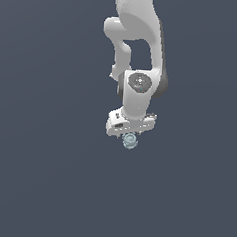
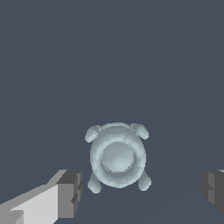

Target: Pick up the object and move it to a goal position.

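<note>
All around is a flat, dull slate-blue ground, with no edge or seam to tell floor from wall. On it sits the lump (image 2: 117,156), pale blue-grey and glassy, round in the body with a ringed hollow in the middle and four little knobs at its corners. It lies between the two fingers (image 2: 70,193) of the pincer (image 1: 131,136), clear of both, with bare ground on either side of it: the pincer stands wide open and grips nothing. In the exterior view the lump peeks out just beneath the pincer's white block, and above that the white arm (image 1: 137,89) rises out of the top of the picture.
</note>
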Robot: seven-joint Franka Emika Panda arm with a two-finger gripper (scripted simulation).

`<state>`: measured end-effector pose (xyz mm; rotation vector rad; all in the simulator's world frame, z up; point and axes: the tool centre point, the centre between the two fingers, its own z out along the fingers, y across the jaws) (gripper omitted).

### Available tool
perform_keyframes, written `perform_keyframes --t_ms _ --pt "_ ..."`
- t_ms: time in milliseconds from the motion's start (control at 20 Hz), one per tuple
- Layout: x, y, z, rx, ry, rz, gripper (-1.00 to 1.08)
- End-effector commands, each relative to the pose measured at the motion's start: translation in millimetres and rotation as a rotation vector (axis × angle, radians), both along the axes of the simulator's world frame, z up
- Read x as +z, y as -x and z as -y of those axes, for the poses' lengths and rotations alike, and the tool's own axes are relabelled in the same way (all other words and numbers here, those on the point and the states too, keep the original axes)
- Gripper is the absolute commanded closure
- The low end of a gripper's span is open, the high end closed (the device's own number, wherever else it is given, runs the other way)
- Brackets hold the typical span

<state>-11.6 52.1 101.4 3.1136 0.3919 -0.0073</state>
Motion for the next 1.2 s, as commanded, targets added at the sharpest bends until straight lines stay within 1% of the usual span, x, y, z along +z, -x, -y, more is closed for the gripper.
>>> perform_keyframes --t_ms 0,150,400,900,1150 --pt "-7 2 -8 0.035 -0.002 0.003 -0.92" --pt "-11 4 -13 0.052 -0.004 0.004 -0.92" --pt "-13 4 -12 0.047 -0.004 0.002 -0.92" --pt "-55 5 -13 0.053 -0.004 0.004 -0.92" --pt "-61 4 -13 0.054 -0.004 0.004 -0.92"
